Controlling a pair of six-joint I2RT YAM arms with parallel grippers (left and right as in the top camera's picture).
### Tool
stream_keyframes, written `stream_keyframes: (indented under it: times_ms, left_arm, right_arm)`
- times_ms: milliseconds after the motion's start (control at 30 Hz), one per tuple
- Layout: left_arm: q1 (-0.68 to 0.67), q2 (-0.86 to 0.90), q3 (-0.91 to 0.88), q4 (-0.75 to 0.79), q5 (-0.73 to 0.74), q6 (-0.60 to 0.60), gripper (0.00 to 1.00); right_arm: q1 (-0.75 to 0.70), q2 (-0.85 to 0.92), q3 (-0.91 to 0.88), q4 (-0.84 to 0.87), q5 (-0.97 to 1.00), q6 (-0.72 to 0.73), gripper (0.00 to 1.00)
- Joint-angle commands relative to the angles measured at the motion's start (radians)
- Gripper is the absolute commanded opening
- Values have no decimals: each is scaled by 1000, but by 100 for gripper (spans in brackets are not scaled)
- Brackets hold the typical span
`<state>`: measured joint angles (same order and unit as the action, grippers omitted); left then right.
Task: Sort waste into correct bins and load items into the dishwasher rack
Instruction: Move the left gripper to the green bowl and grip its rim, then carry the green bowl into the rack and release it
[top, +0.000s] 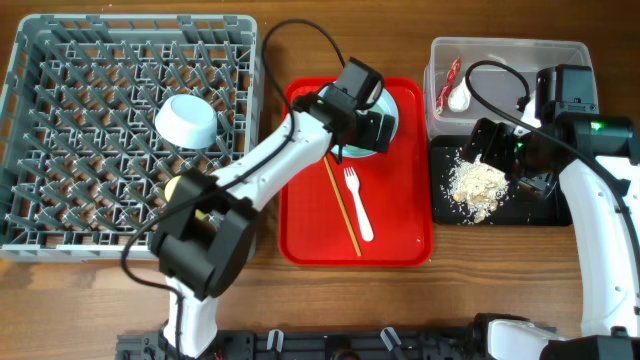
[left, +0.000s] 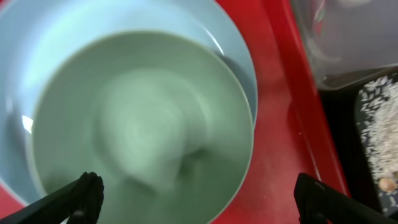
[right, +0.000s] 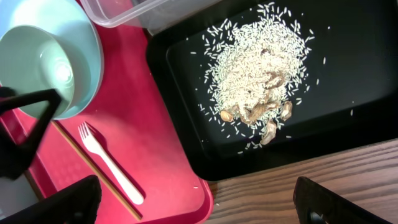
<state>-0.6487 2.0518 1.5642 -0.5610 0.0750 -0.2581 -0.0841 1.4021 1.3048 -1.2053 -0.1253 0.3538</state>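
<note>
Well left of the left fingers (left: 87, 196): large square grey plastic dishwasher rack (top: 60, 60), one small pale mint bowl (top: 186, 120) upturned among its pegs, plus a glimpse of yellow (top: 177, 186) beside the arm, probably the cup.

Directly beneath those fingers, spread wide and holding nothing: second small pale mint bowl (left: 143, 124), seated upright on the pale blue-white round plate (left: 93, 18), both on the red serving tray (top: 400, 240). No contact with the rim visible. Just nearer the robot than the fingers, flat on the same tray: thin wooden chopsticks (top: 342, 205) and white plastic fork (top: 358, 205).

Between the two pairs of fingers: clear rectangular plastic tub (top: 505, 45), red-and-white crinkled wrapper (top: 452, 74) and white crumpled scrap (top: 460, 98) inside.

Right fingers (right: 323, 202) likewise spread and empty, poised above the near edge of the shallow black rectangular tray (top: 545, 210), whitish-beige rice-like crumbs (right: 255, 68) heaped ahead of them; wooden surface (right: 280, 193) below.

Judging by this: waste sorting apparently finished, rack loading in hand, the second bowl up next. Next move: descend, straddle the bowl wall with one finger inside and one outside, clamp, lift clear without dragging the plate, then carry left to free pegs.
</note>
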Motion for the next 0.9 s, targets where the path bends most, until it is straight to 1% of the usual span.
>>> stream_keyframes:
  times_ms: [0,67,133,167,200,300,333,400,467,500,567,867]
  left_arm:
    - [-10,59,3,8,-17,-8,92]
    - [-10,78,3,3,-17,-8,85]
    - [-10,89,3,0,-17,-8,81]
    - [-10,90,3,-2,-18,-8,77]
    - [-10,90,3,-2,-21,-8,69]
    - [-10,90,3,-3,-39,-8,51]
    - [-10,90,3,-4,-46,-8,47]
    - [-10,90,3,0,-47,-8,45]
    - [-10,90,3,6,-47,-8,40]
    - [-10,90,3,9,-47,-8,34]
    - [-10,90,3,13,-47,-8,28]
    - [-10,90,3,13,-47,-8,9]
  right_arm:
    - [0,-18,17,-1,22,-11,100]
    - [0,-18,17,-1,22,-11,100]
    - [0,-18,17,-1,22,-11,100]
    - [0,-18,17,-1,22,-11,100]
    - [0,-18,17,-1,22,-11,100]
    - [0,-18,17,-1,22,-11,100]
    - [0,-18,17,-1,22,-11,100]
    - [0,-18,17,-2,22,-11,100]
    - [0,-18,17,-2,22,-11,100]
    - [0,-18,17,-2,22,-11,100]
    - [0,-18,17,-2,22,-11,100]
    - [-1,-18,17,-4,22,-12,100]
